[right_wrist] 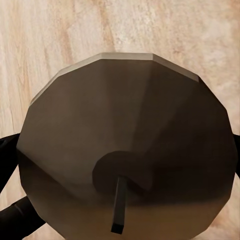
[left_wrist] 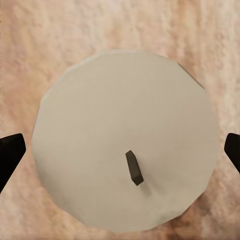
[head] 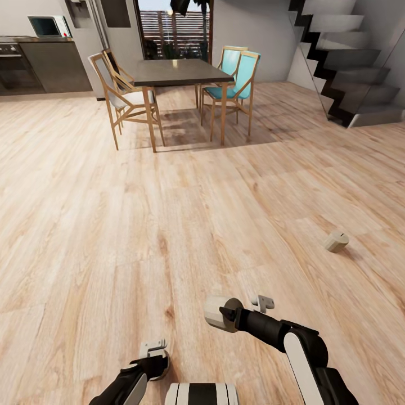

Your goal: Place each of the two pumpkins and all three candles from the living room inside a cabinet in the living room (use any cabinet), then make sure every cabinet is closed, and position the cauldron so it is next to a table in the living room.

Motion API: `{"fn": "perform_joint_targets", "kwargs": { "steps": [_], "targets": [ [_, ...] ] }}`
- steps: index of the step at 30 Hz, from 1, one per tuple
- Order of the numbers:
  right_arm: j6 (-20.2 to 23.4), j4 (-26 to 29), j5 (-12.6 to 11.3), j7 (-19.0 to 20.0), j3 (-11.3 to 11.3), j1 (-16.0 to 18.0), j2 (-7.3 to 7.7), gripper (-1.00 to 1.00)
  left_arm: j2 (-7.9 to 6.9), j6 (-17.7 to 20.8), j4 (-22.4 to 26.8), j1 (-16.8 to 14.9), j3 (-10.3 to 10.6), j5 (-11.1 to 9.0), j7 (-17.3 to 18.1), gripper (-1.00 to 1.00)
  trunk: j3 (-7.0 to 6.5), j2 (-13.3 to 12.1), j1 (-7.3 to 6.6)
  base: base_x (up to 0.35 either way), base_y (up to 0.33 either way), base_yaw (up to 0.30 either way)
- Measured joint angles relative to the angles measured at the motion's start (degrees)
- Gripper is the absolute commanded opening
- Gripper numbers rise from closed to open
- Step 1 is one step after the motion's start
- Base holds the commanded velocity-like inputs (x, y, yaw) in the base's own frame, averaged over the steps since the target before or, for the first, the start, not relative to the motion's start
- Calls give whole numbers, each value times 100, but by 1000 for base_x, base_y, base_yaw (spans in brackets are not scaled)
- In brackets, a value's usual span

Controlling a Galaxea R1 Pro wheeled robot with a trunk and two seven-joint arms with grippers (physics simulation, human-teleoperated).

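We saw left gripper [left_wrist: 120, 152] fingers spread either side of candle [left_wrist: 125, 140], wick end facing camera, axis along fingers. Right gripper [right_wrist: 120, 165] likewise straddled second candle [right_wrist: 127, 150], apparently pinched. Third candle [head: 336, 241] stood upright on floor [head: 140, 225], right of right gripper.

Three short beige candles, all near the plank floor [head: 169, 225]. One candle [head: 336, 241] standing upright on the floor, well off to the right, apart from the other two. A second candle [left_wrist: 125, 140] seen end-on, pale round top with a short dark wick, between the black fingers [left_wrist: 10, 155] of the left gripper [head: 154, 351]. A third candle [right_wrist: 127, 160] seen end-on in shadow, dark wick standing out, flanked by the right gripper [head: 225, 312] above the floor.
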State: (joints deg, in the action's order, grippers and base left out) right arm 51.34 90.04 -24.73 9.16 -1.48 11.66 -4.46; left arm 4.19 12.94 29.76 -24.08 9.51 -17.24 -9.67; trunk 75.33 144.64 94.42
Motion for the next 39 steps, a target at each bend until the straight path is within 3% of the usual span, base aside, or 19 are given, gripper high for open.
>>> {"fn": "perform_joint_targets", "kwargs": {
  "steps": [7,19,22,35,36,39],
  "targets": [
    [-1,1,6,0,0,0,-3,-100,1,-9,2,-1,5,-20,6,100,66,4,8,0,0,0],
    [0,1,-3,0,0,0,-7,-100,0,-8,7,0,3,-10,3,100,66,4,8,0,0,0],
    [-1,1,7,-1,0,0,-8,-100,5,-16,15,-2,14,-53,16,100,132,8,15,0,0,0],
    [0,1,-2,0,-4,0,-8,-100,2,-7,9,0,0,0,0,100,133,8,15,0,0,0],
    [0,1,-1,0,-6,0,-8,-100,1,-7,9,0,0,0,0,-100,133,8,15,0,0,0],
    [0,1,-3,0,-8,0,-8,-100,0,-8,7,0,2,-7,2,-100,133,8,15,0,0,0]
  ]
}}
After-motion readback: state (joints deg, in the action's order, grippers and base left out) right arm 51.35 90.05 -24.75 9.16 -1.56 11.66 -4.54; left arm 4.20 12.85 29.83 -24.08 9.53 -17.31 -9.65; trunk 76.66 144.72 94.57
